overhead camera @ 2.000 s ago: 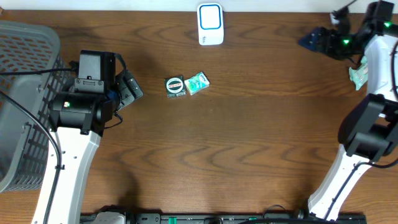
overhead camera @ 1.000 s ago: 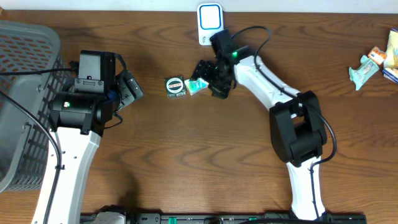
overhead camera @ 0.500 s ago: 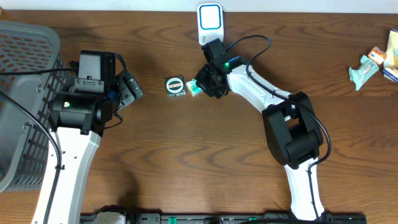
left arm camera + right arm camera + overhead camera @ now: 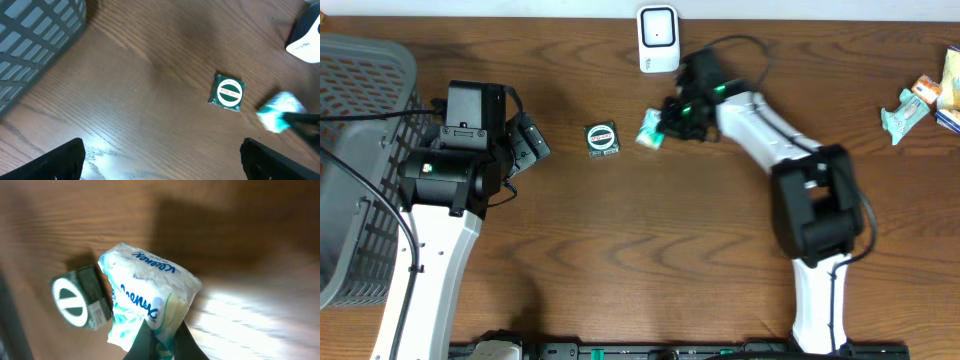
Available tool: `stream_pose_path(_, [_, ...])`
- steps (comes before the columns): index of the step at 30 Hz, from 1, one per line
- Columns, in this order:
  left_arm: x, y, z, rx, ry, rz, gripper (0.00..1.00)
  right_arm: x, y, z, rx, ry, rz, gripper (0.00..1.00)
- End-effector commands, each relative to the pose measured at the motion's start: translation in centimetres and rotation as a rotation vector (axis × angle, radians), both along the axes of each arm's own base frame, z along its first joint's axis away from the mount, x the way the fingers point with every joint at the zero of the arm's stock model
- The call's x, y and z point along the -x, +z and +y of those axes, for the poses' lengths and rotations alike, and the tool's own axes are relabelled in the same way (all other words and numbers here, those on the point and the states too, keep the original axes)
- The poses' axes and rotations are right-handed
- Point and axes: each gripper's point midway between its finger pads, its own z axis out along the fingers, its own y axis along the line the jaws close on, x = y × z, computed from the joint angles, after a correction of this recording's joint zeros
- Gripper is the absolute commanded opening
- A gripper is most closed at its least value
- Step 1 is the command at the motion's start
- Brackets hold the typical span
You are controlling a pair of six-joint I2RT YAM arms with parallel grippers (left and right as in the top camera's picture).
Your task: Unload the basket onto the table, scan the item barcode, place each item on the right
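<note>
- Right gripper (image 4: 665, 124) is pressed together on one edge of the small white and teal plastic tissue pack (image 4: 650, 131). In the right wrist view the two dark fingers (image 4: 145, 340) pinch the lower end of it, and the rest of the pack hangs free in front of them.
- In that same view the tissue pack shows its printed side with blue letters. I see no barcode on this side, so I cannot tell where the barcode is.
- Its shadow falls apart from it on the brown wooden table (image 4: 650, 250), so I judge that the pack is lifted a little. I cannot be sure of this.
- From above, the pack is right of the dark green square packet with a round white label (image 4: 602, 138) and, in the picture, below the white upright scanner with a dark window (image 4: 658, 38). It is near the scanner but not in front of its window.
- Left gripper (image 4: 527, 146) is spread wide and holds nothing. It is near the grey plastic basket (image 4: 360, 120), well apart from the pack.
- Done, as I judge it: the item is chosen and gripped.
- Left to do: carry the pack to the scanner, turn it so that the barcode faces the window, and hold it there for the reading. Nothing shows a scan so far.
- The grip is only on one thin edge of a soft pack, so it may sag or turn when the arm moves.
- The green square packet lies untouched on the table, and some other small packets (image 4: 905, 108) lie at the far right edge.
</note>
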Motion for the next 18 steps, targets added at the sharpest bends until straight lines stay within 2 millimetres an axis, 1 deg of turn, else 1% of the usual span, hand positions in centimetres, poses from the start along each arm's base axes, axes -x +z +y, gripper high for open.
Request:
stream_pose_path(1, [-0.1,0.5,0.2,-0.009,-0.001,-0.012,0.98,-0.5,8.4,-1.4,-0.167,0.280,-0.293,0.01])
stream_pose_path(2, [-0.1,0.5,0.2,-0.009,-0.001,-0.012,0.98,-0.5,9.4,-1.8,-0.194,0.310,-0.328,0.01])
stream_pose_path(4, [-0.1,0.5,0.2,-0.009,-0.001,-0.012,0.98,-0.1,12.3,-3.1,-0.323,0.410,-0.436,0.01])
stream_pose_path(6, [-0.1,0.5,0.2,-0.009,-0.001,-0.012,0.98,0.4,14.5,-4.3,-0.457,0.469,-0.508,0.01])
stream_pose_path(8, [-0.1,0.5,0.2,-0.009,-0.001,-0.012,0.98,0.7,15.9,-5.6,-0.546,0.494,-0.558,0.01])
stream_pose_path(9, [-0.1,0.5,0.2,-0.009,-0.001,-0.012,0.98,0.8,16.8,-6.7,-0.596,0.494,-0.583,0.01])
stream_pose_path(12, [-0.1,0.5,0.2,-0.009,-0.001,-0.012,0.98,1.2,18.5,-8.1,-0.686,0.510,-0.633,0.01])
stream_pose_path(15, [-0.1,0.5,0.2,-0.009,-0.001,-0.012,0.98,2.3,20.2,-8.0,-0.791,0.566,-0.689,0.01])
stream_pose_path(18, [-0.1,0.5,0.2,-0.009,-0.001,-0.012,0.98,2.4,20.2,-7.9,-0.794,0.568,-0.684,0.01])
